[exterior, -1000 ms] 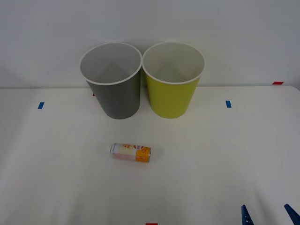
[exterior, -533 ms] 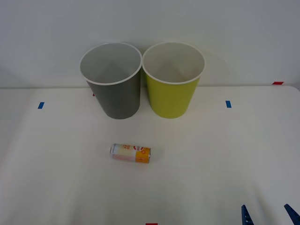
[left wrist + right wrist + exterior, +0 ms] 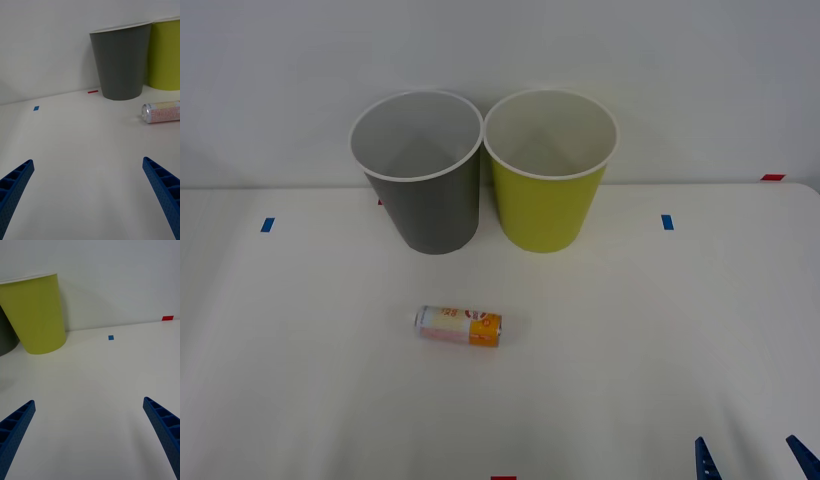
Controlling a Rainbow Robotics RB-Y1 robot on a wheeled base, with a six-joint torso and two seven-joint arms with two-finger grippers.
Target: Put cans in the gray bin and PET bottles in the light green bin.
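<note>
A small slim can point(image 3: 459, 326), white-pink at one half and orange at the other, lies on its side on the white table point(image 3: 630, 330), in front of the two bins. The gray bin point(image 3: 420, 170) stands upright at the back beside the light green bin point(image 3: 548, 168), both white inside. My right gripper point(image 3: 754, 460) is open at the table's near right edge, far from the can. In the left wrist view my left gripper point(image 3: 88, 195) is open and holds nothing, with the can point(image 3: 162, 112) and gray bin point(image 3: 120, 62) ahead. The right wrist view faces the light green bin point(image 3: 35, 313). No PET bottle is in view.
Small blue tape marks point(image 3: 267, 225) point(image 3: 667, 222) sit on the table at left and right. Red tape marks point(image 3: 772, 177) point(image 3: 502, 478) lie at the far right and at the near edge. A plain wall rises behind the bins.
</note>
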